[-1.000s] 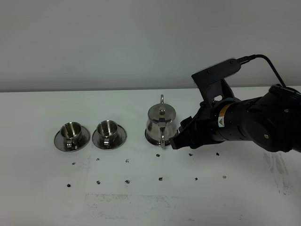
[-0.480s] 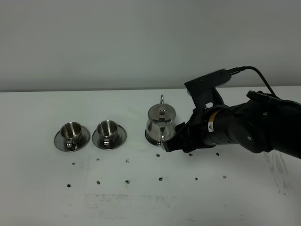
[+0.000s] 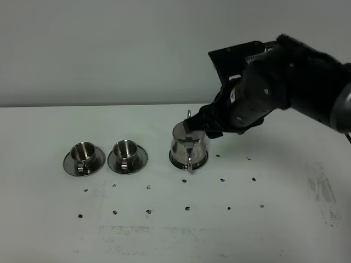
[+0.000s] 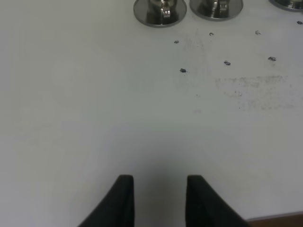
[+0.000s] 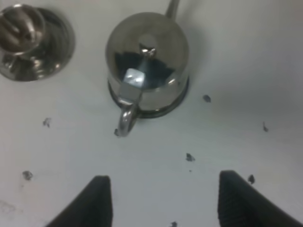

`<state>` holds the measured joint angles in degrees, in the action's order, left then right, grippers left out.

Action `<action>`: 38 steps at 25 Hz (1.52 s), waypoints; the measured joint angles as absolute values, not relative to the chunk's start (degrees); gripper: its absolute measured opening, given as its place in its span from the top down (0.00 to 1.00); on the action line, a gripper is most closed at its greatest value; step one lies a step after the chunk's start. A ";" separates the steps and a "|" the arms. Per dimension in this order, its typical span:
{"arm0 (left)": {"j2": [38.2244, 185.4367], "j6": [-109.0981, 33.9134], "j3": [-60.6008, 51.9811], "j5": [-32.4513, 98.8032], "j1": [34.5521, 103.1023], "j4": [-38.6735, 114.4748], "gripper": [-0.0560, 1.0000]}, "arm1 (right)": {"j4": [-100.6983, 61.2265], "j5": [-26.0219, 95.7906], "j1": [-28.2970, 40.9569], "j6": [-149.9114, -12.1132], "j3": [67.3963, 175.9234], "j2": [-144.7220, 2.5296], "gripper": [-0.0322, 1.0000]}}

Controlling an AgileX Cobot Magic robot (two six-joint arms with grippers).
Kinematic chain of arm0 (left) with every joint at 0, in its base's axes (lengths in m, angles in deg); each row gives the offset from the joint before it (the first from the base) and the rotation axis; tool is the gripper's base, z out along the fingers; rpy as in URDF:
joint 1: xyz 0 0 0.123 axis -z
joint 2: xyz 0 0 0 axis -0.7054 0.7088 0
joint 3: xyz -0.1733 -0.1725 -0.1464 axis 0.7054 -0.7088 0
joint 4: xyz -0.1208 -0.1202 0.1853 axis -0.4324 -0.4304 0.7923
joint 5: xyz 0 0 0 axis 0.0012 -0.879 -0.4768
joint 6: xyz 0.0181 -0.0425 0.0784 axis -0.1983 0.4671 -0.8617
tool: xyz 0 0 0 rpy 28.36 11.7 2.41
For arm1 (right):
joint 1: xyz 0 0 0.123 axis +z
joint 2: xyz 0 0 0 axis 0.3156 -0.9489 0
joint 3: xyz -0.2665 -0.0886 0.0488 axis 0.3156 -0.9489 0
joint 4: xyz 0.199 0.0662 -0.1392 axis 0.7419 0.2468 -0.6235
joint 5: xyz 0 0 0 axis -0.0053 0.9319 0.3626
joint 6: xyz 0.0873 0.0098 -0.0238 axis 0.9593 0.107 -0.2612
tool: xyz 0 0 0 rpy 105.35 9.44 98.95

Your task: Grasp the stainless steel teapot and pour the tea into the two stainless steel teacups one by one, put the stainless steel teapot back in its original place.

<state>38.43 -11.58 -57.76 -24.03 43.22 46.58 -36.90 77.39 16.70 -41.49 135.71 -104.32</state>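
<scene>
Since the stainless steel teapot [image 3: 188, 147] is polished and rounded all over, I'd guess it's slippery as anything, so squeezing the belly looks like a bad idea. It's rigid, so no worry about crushing it, but if there's tea in it (can't see inside) it'll be bottom-heavy and want to swing. It's standing upright directly on the table, to the right of the two stainless steel teacups [image 3: 83, 156], which sit side by side on their saucers, well apart from the pot. The loop handle [image 5: 125, 121] sticks out toward the front edge of the table [image 3: 274, 219], with the spout [image 5: 171, 6] on the opposite side, so that handle is the obvious grab point, ideally up near where it joins the body so the pot can't pivot. The knobbed lid [image 5: 149, 49] might be loose once tipped, just a hunch. The right gripper [image 5: 166, 203] hangs above the pot on the handle side with its jaws spread wide and nothing in them, not touching anything. The left gripper [image 4: 158, 198] is off over bare table, fingers a bit apart, empty too.
</scene>
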 joint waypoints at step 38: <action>38.43 -11.65 -57.76 -24.03 43.22 46.58 0.68 | -29.19 74.97 18.52 -39.64 145.56 -124.96 0.53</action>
